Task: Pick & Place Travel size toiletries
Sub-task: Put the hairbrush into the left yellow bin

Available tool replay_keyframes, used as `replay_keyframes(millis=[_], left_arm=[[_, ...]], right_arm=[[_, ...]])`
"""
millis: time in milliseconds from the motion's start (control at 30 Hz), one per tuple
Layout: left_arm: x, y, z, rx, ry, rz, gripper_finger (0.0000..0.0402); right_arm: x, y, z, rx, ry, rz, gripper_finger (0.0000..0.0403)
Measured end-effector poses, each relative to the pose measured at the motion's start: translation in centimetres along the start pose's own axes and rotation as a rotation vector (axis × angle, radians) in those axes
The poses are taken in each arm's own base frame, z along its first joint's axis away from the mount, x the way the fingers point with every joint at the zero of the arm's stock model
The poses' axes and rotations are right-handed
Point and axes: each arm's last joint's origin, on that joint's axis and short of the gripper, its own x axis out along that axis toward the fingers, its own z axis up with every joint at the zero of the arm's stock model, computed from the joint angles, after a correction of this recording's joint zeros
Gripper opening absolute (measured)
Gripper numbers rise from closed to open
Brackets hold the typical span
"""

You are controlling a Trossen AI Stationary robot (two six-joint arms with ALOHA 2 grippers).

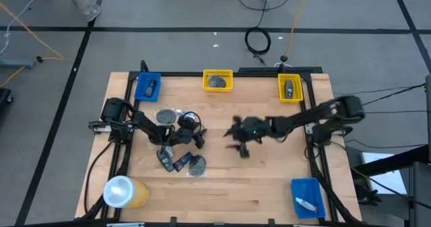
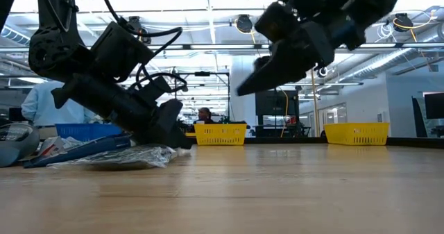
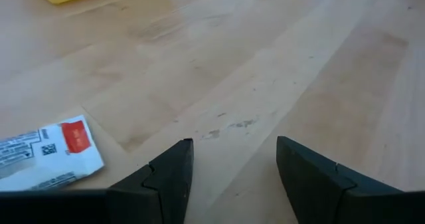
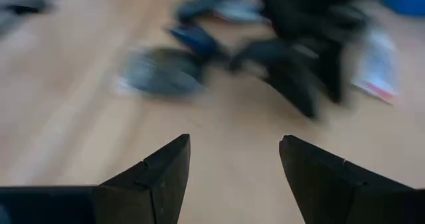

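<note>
Two pincers work over the wooden tabletop (image 1: 269,180). At the centre of the high view, the right pincer (image 1: 240,145) hangs above bare wood with its fingers spread apart and nothing between them; its own wrist view shows both dark fingers (image 4: 159,177) parted over empty boards. Left of centre, the left pincer (image 1: 195,137) sits low by the heap of toiletries, its fingers (image 3: 169,177) likewise apart and holding nothing, with a white packet (image 3: 46,154) bearing a red mark lying just beside one fingertip. The travel size toiletries lie clustered around and below that pincer: a grey round disc (image 1: 166,116) to its upper left, another grey disc (image 1: 196,164) below it, and dark oblong pieces (image 1: 165,159) between them. In the low view the left arm leans down onto a crinkled clear wrapper (image 2: 118,156) at the left of the frame. Along the upper edge of the tabletop stand a blue bin (image 1: 147,86) and two yellow bins (image 1: 218,80), each with an item inside; another blue bin (image 1: 307,197) sits at the lower right, and a large yellow tub with a white lid at the lower left.
</note>
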Motion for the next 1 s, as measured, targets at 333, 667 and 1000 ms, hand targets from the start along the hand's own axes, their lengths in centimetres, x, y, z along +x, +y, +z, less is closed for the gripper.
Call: replay_keyframes(millis=[333,667,1000], left_arm=[[-0.5,-0.9,-0.4,-0.055,0.01,-0.045,0.0212],[-0.7,-1.1,-0.6,-0.064,0.014,-0.061,0.0212],[-0.6,-0.2,-1.2,-0.138,0.053,0.063,0.0211]], right_arm=[[6.4,4.5,0.4,-0.224,-0.004,0.154,0.024],[10.6,5.5,1.7,-0.362,-0.017,0.284,0.03],[13.5,5.6,0.4,-0.36,0.033,0.269,0.0277]])
